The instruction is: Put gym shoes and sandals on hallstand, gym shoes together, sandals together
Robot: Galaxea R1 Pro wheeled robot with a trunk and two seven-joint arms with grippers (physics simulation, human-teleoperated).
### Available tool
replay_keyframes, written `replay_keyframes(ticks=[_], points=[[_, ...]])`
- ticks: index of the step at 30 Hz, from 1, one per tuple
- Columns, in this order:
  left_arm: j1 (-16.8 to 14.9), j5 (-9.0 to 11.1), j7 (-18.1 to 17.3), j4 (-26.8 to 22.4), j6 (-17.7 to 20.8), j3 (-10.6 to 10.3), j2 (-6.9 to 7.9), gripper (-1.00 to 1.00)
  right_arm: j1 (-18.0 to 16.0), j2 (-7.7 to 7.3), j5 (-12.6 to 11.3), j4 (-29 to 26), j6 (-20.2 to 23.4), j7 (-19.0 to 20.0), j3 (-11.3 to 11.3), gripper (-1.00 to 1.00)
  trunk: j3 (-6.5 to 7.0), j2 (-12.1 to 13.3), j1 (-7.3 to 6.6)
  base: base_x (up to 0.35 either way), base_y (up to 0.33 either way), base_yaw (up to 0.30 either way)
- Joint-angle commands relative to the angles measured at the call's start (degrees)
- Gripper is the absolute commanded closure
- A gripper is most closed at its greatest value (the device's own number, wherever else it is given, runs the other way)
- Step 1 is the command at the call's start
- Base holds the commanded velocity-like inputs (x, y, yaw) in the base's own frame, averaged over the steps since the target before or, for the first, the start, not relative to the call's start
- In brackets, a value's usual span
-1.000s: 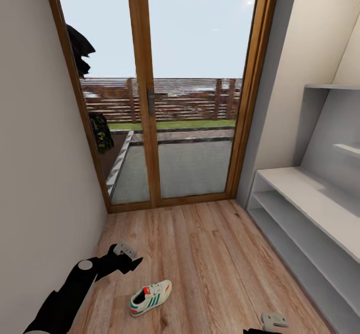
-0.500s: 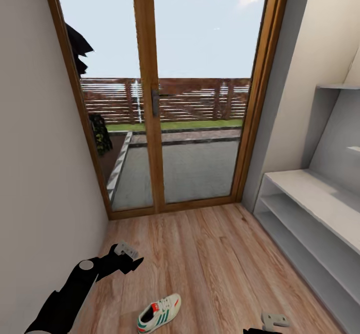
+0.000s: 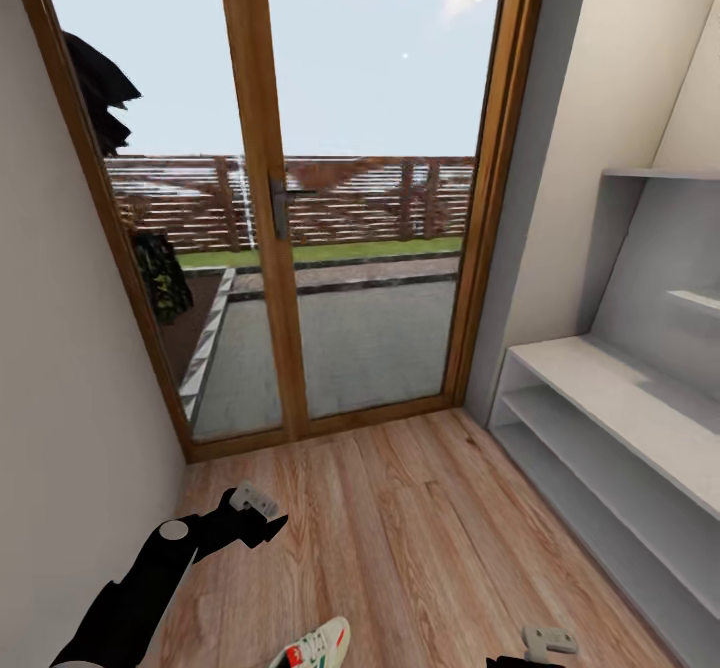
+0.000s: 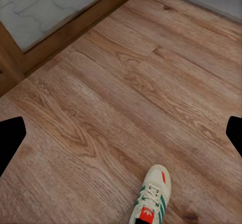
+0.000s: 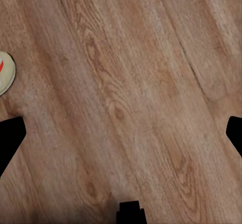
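Glazed double doors in a warm wooden frame fill the far end of the corridor, with a fenced yard beyond. Along the right wall stands the pale grey-white hallstand with two long open shelves and a tall back carrying staggered floating shelves; its shelves carry no shoes in the part that shows. Light brown wood-grain plank floor runs from the door sill back toward the robot. Near the left wall the black left arm reaches forward, and the left gripper hangs above the boards with its dark fingertips spread well apart at the edges of its wrist view, grasping nothing. The right gripper barely enters at the near right; its wrist view shows its tips likewise wide apart over bare planks, released and empty. One cream-white lace-up gym shoe with dark-green side stripes and a red patch lies on the floor at the near edge, between the two grippers and closer to the left one, well apart from the hallstand. It looks light, with a soft upper that would give and a firmer rubber sole, so pinching across the sides near the collar or midfoot seems the safest hold; the rounded toe would likely slip.
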Motion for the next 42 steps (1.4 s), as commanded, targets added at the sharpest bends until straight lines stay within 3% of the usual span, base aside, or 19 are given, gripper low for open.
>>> replay_keyframes(ticks=[1,12,18,20,24,26,42], points=[[0.0,-0.2,-0.2,-0.1,0.3,0.0,0.02,-1.0,0.0,0.0,-0.1,-0.1,0.3,-0.1,0.0,-1.0,-0.06,0.0,0.0,0.016,0.001,-0.008],[0.0,-0.2,-0.2,-0.1,0.3,-0.2,0.02,-1.0,0.0,0.0,-0.2,0.0,0.3,0.0,-0.1,-1.0,-0.06,0.0,0.0,0.088,0.0,-0.002],[0.6,-2.1,-0.4,0.0,0.2,0.0,0.43,-1.0,0.3,-0.17,0.1,-1.9,0.2,-0.1,0.0,-1.0,-0.06,0.0,0.0,0.0,0.0,0.0],[0.8,-1.5,0.2,-0.7,0.9,-0.1,0.39,-1.0,0.3,-0.15,0.0,-2.6,0.1,-0.1,-0.2,-1.0,-0.06,0.0,0.0,0.0,0.0,0.0],[0.8,-2.6,0.3,-2.0,1.5,-0.1,0.37,-1.0,0.3,-0.13,0.0,-3.9,0.2,-0.1,-0.2,-1.0,-0.06,0.0,0.0,0.0,0.0,0.0],[1.4,-2.6,0.8,-2.6,1.9,-0.2,-0.28,-1.0,-0.3,-0.03,-0.1,-4.5,-0.1,0.1,-0.4,-1.0,-0.06,0.0,0.0,0.0,0.0,0.0],[1.4,-2.7,0.7,-4.7,1.7,-0.2,-0.26,-1.0,-1.0,0.0,0.4,-9.7,0.1,-0.1,0.1,-1.0,-0.06,0.0,0.0,0.0,0.0,0.0]])
